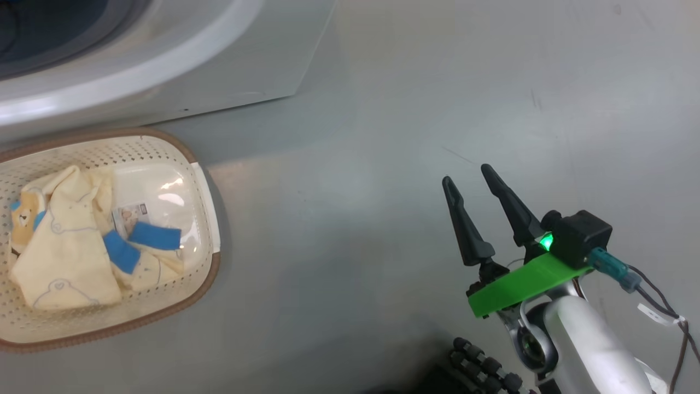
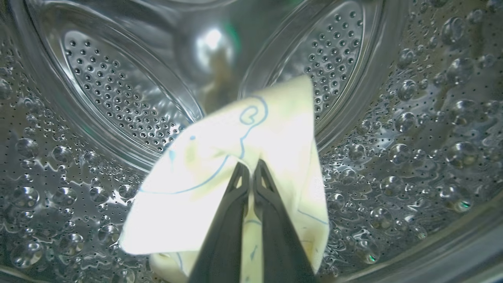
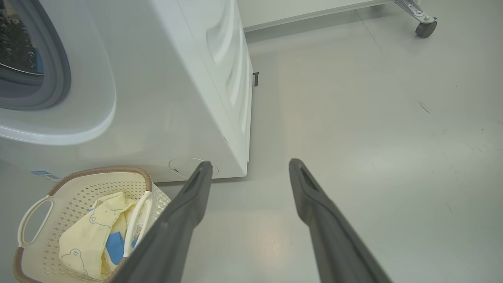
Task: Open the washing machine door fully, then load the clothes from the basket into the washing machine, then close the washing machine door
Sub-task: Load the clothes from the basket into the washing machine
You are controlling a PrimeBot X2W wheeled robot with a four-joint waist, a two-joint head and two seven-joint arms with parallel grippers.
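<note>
My left gripper (image 2: 251, 167) is inside the washing machine's steel drum (image 2: 118, 102), shut on a cream-yellow garment (image 2: 220, 169) with blue bear outlines that hangs from its tips. The white washing machine (image 3: 165, 90) stands with its grey-rimmed mouth (image 3: 51, 70) uncovered. The cream basket (image 1: 202, 180) sits on the floor in front of it, holding more of the clothes (image 1: 65, 246) with blue patches. My right gripper (image 1: 467, 174) hovers open over bare floor, well right of the basket, with nothing between its fingers. The washing machine door is out of view.
Grey floor (image 1: 383, 137) stretches to the right of the machine. A wheeled leg (image 3: 424, 25) of some stand shows at the far right in the right wrist view. The basket (image 3: 98, 173) sits close against the machine's front.
</note>
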